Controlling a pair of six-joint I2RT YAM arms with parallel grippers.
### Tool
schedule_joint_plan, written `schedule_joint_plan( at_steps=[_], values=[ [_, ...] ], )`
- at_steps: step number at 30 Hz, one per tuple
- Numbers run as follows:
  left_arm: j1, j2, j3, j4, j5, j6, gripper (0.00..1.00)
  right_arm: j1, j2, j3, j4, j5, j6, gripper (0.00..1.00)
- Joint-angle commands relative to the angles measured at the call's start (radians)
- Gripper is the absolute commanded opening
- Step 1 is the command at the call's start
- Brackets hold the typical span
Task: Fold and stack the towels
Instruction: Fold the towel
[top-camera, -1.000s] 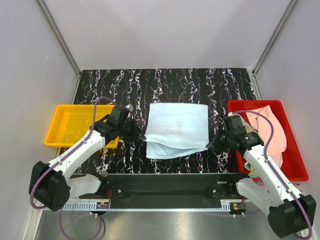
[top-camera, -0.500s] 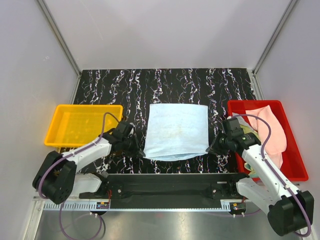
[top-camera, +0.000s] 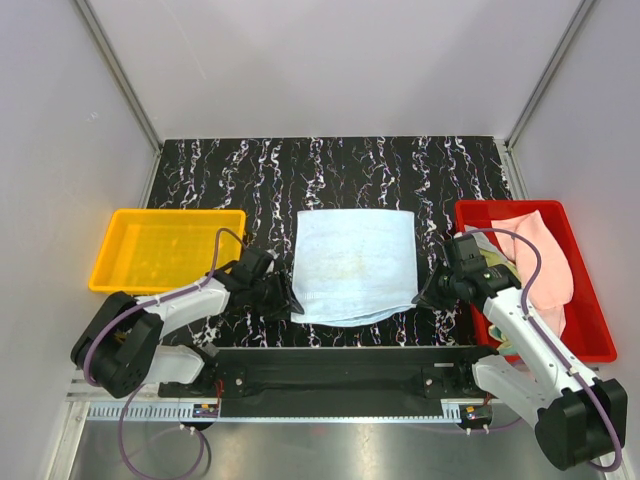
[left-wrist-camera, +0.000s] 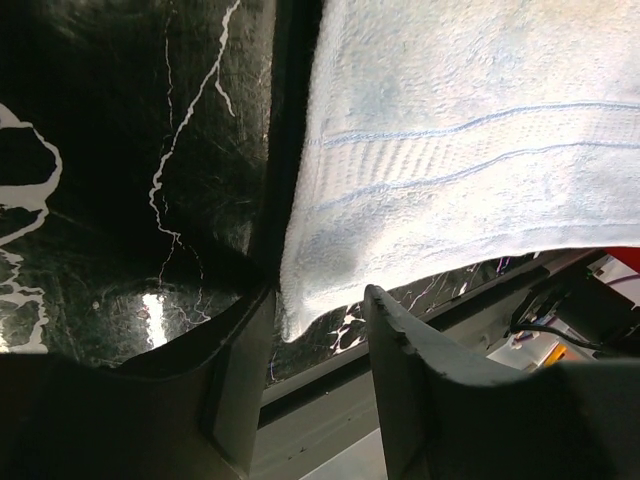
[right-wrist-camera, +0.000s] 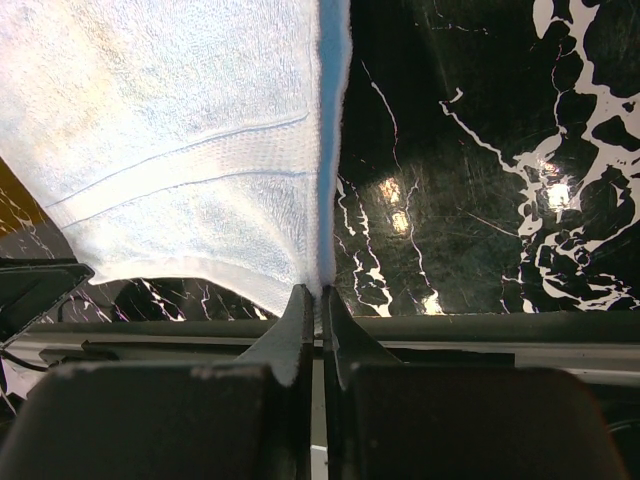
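top external: light blue towel (top-camera: 355, 262) mid-table — right gripper (top-camera: 420, 294) clamped on its near right corner, left gripper (top-camera: 290, 300) parted around the near left.

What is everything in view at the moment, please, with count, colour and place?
light blue towel: one, table centre
pink towel: one, in red tray
yellow-green cloth: one, mostly hidden, in red tray
yellow tray: one, table's left
red tray: one, table's right
table: one, black marbled
left gripper: open, around the blue towel's near-left corner
right gripper: shut on its near-right corner
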Motion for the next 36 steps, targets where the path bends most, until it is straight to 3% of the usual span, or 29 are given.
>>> schedule_joint_plan(
  at_steps=[1, 24, 27, 32, 36],
  values=[
    [-0.008, 0.007, 0.005, 0.004, -0.065, 0.016, 0.47, 0.008, -0.015, 0.002, 0.023, 0.02, 0.004, 0.0],
    [-0.184, 0.167, 0.068, -0.138, -0.306, -0.037, 0.33, 0.008, -0.054, -0.005, 0.037, -0.019, -0.007, 0.0],
    [-0.198, 0.202, 0.071, -0.135, -0.312, -0.046, 0.27, 0.008, -0.058, -0.005, 0.038, -0.028, -0.008, 0.0],
    [-0.207, 0.245, 0.099, -0.167, -0.329, -0.042, 0.0, 0.008, -0.064, -0.007, 0.043, -0.035, -0.011, 0.0],
    [-0.206, 0.233, 0.139, -0.215, -0.335, -0.02, 0.0, 0.008, -0.061, -0.012, 0.063, -0.045, -0.007, 0.0]
  ],
)
